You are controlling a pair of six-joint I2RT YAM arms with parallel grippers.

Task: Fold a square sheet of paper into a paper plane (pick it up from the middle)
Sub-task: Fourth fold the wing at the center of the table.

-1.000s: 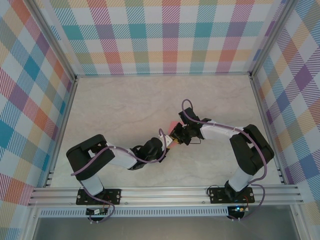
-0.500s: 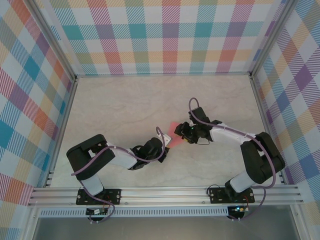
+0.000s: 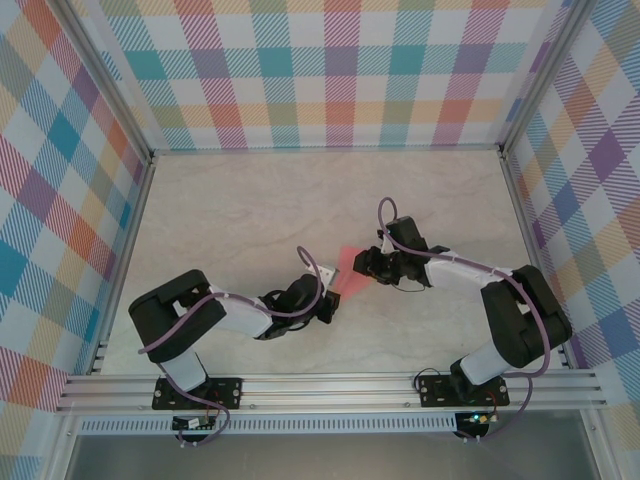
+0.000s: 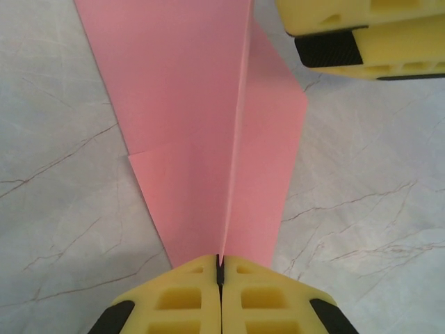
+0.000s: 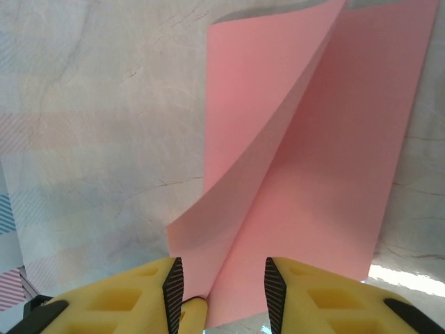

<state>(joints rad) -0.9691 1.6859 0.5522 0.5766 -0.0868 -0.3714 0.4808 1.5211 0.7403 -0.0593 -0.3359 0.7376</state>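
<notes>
**Item 1: left pincer** (image 4: pixel 220 268). Set left of centre on the worktop (image 3: pixel 230 210). The jaws are pressed together on the pointed tip of the paper, right at the centre crease.

**Item 2: square sheet of paper** (image 4: pixel 201 104). Salmon-pink, already folded into a pointed wedge. It is found at mid-worktop between the two pincers, with the point toward the left arm and the broad end toward the right. One flap is seen lifted and curling off the layer beneath in the right wrist view.

**Item 3: right pincer** (image 5: pixel 224 278). Placed just right of the paper. The jaws are held apart, above the side of the paper, with no pad seen pressing on it.

**Hazards noted.**
- The lifted flap may be caught crooked if the right jaws are closed now, so a skewed crease is judged likely.
- The thin tip could be torn or pulled free if the paper is tugged against the left clamp.
- The wedge may be pivoted about its single held point, and alignment with the centre crease lost.
</notes>
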